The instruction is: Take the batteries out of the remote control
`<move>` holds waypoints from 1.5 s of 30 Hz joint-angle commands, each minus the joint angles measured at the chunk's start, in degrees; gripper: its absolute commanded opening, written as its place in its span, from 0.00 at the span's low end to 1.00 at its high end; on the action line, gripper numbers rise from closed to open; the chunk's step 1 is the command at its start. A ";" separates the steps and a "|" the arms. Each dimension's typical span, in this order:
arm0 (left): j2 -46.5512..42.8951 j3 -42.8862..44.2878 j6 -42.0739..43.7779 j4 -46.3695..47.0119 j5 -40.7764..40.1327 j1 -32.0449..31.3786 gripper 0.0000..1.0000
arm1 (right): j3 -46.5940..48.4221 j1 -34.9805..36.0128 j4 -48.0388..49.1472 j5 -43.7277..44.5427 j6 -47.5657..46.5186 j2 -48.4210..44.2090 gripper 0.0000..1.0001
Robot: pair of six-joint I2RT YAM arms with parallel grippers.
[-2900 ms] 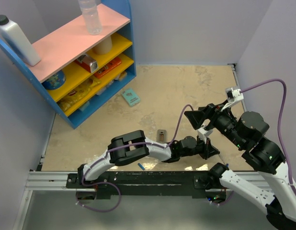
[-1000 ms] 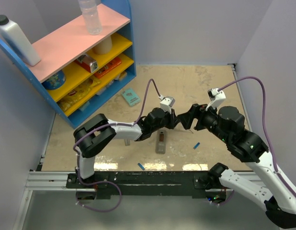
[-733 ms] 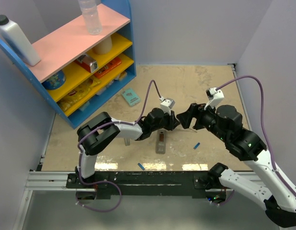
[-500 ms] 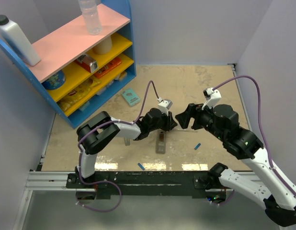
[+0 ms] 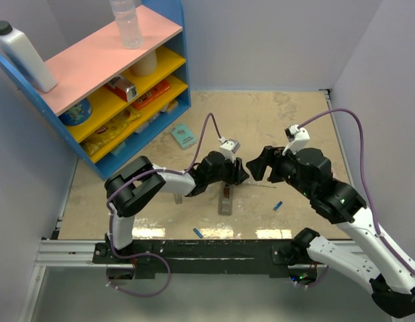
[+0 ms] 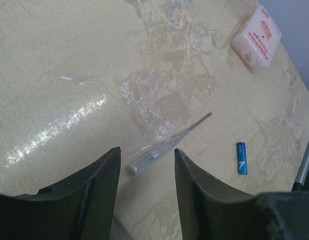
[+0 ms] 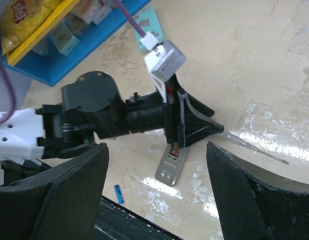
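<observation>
The grey remote control (image 5: 225, 201) lies on the table, its far end under my left gripper (image 5: 240, 177); the right wrist view shows the remote control (image 7: 170, 169) with its recess facing up. One blue battery (image 5: 278, 205) lies to its right and shows again as a battery (image 6: 241, 158) in the left wrist view. Another battery (image 5: 198, 232) rests by the front rail. My left gripper (image 6: 147, 150) is open and holds nothing. Just past its tips a thin grey stick (image 6: 167, 146) lies flat. My right gripper (image 7: 155, 145) hovers open above the remote.
A blue shelf unit (image 5: 113, 80) with snacks and bottles stands at the back left. A teal flat box (image 5: 184, 136) lies in front of it. A pink packet (image 6: 256, 39) sits on the table far right. The black rail (image 5: 194, 249) runs along the near edge.
My left gripper's jaws have spread apart, and the thin stick now lies free on the table. My right arm has shifted slightly left and toward the remote.
</observation>
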 commanded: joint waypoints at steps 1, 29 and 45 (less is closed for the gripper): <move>-8.33 -0.84 2.14 0.07 -0.88 0.22 0.55 | -1.83 0.02 -0.19 4.27 3.83 -1.63 0.81; -76.08 -23.25 5.48 -38.77 -14.07 0.31 1.00 | -16.33 0.02 0.59 5.68 13.07 -12.69 0.99; -80.85 -26.33 4.25 -40.37 -16.89 0.31 1.00 | -17.31 0.02 0.42 1.90 9.28 -15.87 0.99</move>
